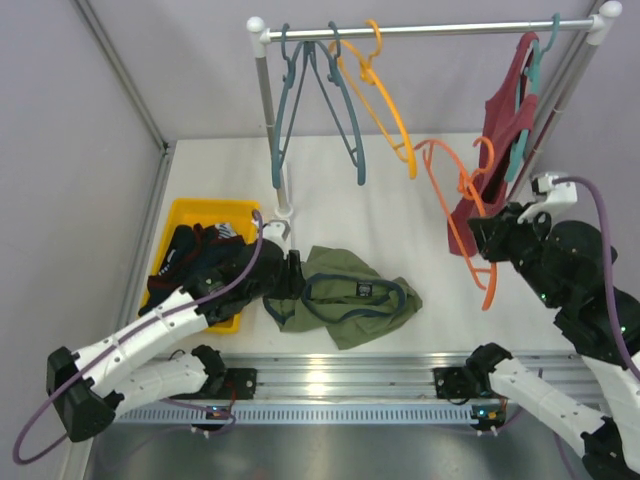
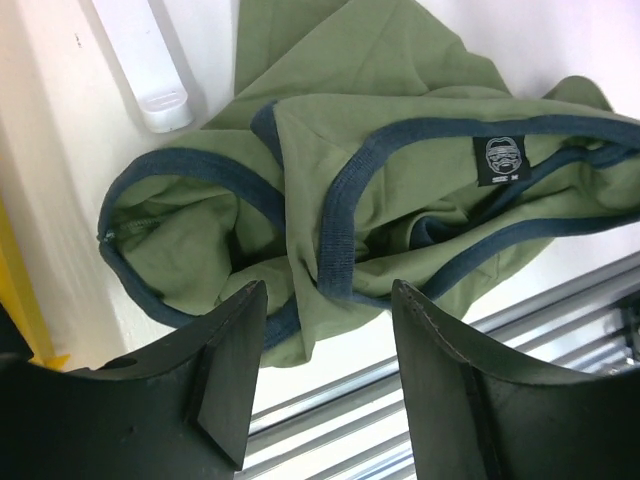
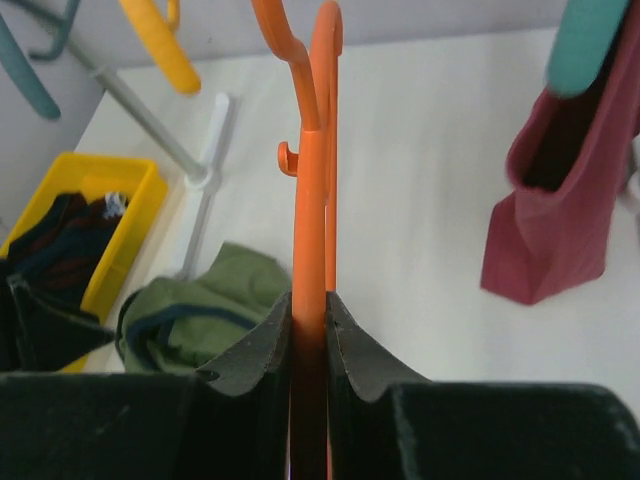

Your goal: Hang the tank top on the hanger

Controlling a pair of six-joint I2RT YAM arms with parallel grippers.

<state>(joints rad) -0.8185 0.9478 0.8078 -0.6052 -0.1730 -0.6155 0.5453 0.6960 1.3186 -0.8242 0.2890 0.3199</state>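
Note:
The olive-green tank top point(image 1: 345, 300) lies crumpled on the white table near the front edge, its navy trim and a small black label facing up point(image 2: 400, 170). It also shows in the right wrist view point(image 3: 200, 310). My left gripper point(image 1: 288, 275) is open and empty, its jaws point(image 2: 325, 290) straddling the near left edge of the top, well above it. My right gripper point(image 1: 482, 235) is shut on the orange hanger point(image 1: 455, 215) and holds it in the air to the right of the top. The hanger's bar runs up between the pads point(image 3: 309, 300).
A yellow bin point(image 1: 205, 212) of dark clothes point(image 1: 195, 255) sits at the left. The rack rail point(image 1: 430, 28) carries teal-grey hangers point(image 1: 345, 110), an amber hanger point(image 1: 385, 110) and a dark red top point(image 1: 505, 110). The rack's white post foot point(image 1: 283, 212) stands behind the tank top.

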